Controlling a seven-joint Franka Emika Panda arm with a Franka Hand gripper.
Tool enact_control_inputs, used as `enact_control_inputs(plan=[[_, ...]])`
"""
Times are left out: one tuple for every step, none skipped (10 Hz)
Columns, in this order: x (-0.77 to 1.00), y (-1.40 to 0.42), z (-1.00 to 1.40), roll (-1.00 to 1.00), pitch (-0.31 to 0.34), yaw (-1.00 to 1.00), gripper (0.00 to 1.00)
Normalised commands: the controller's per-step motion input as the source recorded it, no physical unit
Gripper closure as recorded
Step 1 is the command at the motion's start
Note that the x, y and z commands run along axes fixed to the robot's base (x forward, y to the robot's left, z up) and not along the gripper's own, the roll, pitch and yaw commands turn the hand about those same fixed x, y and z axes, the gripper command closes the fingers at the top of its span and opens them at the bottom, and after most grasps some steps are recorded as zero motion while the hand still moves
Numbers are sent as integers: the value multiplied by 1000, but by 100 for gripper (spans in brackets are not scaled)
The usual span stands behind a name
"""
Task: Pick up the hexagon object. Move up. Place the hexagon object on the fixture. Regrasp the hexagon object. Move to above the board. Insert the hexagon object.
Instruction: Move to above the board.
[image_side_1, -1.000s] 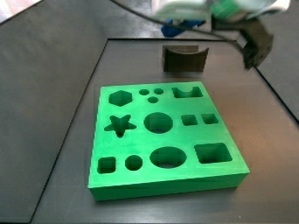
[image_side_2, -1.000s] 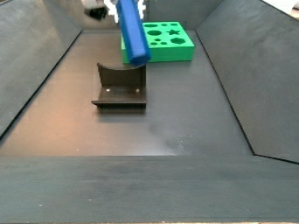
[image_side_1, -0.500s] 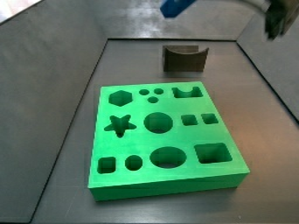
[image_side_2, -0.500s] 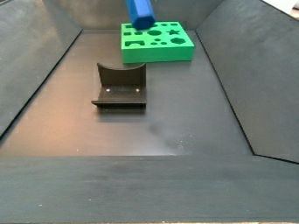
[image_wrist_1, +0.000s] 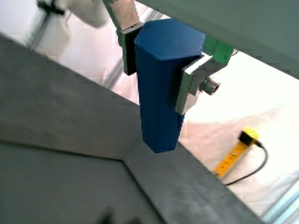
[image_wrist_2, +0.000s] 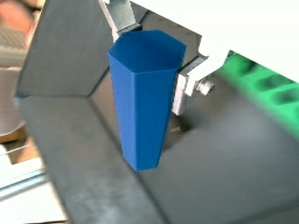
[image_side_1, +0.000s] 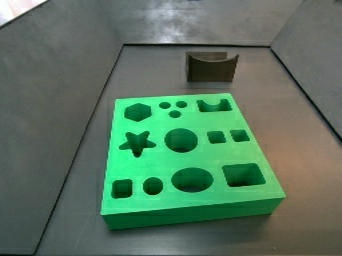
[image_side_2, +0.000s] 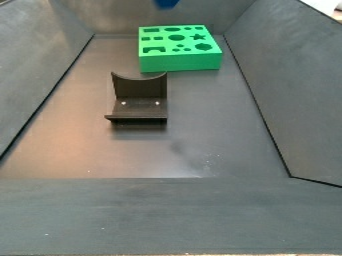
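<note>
The gripper (image_wrist_1: 158, 80) (image_wrist_2: 152, 66) appears close up in both wrist views, its two fingers (image_wrist_1: 191, 83) (image_wrist_2: 190, 80) set on either side of the hexagon object (image_wrist_1: 162, 87) (image_wrist_2: 142, 105). Each finger is a flat, silver metal plate with straight edges. One finger carries a bright silver screw (image_wrist_1: 211, 86) (image_wrist_2: 205, 87) with a washer on its outer face. A pale, rounded housing (image_wrist_1: 91, 10) sits behind the fingers

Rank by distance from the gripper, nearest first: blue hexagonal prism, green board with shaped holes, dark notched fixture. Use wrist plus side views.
1. blue hexagonal prism: clamped in the gripper, hanging down.
2. green board and dark notched fixture: too close to call. The gripper is out of frame in both side views, and the board and part of the fixture show in a wrist view.
</note>
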Motion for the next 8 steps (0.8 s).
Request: enact_control_inputs(plan=[[-1000,-866,673,-1000,-162,-242,100],[-897,-578,464,-1000,-163,-247,100],[-721,-419,358,-1000,-163,-256,100],[-402,-163,166,-1000,-149,-268,100],[-245,-71,89,-1000,-133,-275,100],[-147,-21,48,-1000,-115,-284,100],[-122,-2,33,-1000,-108,-287,100],[-98,37,15,-1000,-95,-288,100]])
